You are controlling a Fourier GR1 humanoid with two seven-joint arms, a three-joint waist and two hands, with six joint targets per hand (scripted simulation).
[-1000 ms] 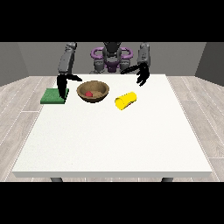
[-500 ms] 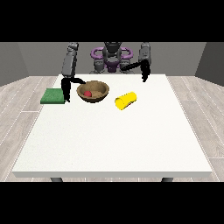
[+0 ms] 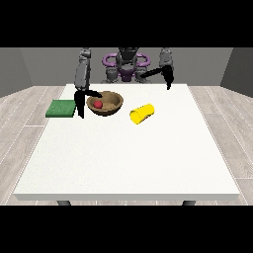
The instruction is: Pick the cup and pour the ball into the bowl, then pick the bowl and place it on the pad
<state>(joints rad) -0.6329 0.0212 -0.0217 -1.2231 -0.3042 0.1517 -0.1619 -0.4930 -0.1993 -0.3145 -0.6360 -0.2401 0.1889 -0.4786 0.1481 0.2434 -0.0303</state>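
Observation:
A brown wooden bowl (image 3: 112, 105) stands on the white table (image 3: 128, 158) with a red ball (image 3: 98, 104) inside it. The yellow cup (image 3: 141, 113) lies on its side just right of the bowl, its mouth facing the camera. A green pad (image 3: 61, 108) lies flat at the table's left edge. The hand at the view's left (image 3: 80, 101) hangs at the bowl's left rim, fingers pointing down outside it and thumb reaching over the rim. The hand at the view's right (image 3: 168, 76) is raised above the table's far edge, away from the cup, fingers pointing down and holding nothing.
The robot's torso (image 3: 126, 64) rises behind the far edge of the table. Wooden floor surrounds the table on all sides.
The hand at the view's left moved right from the pad to the bowl's left rim. The hand at the view's right lifted up and back, away from the cup.

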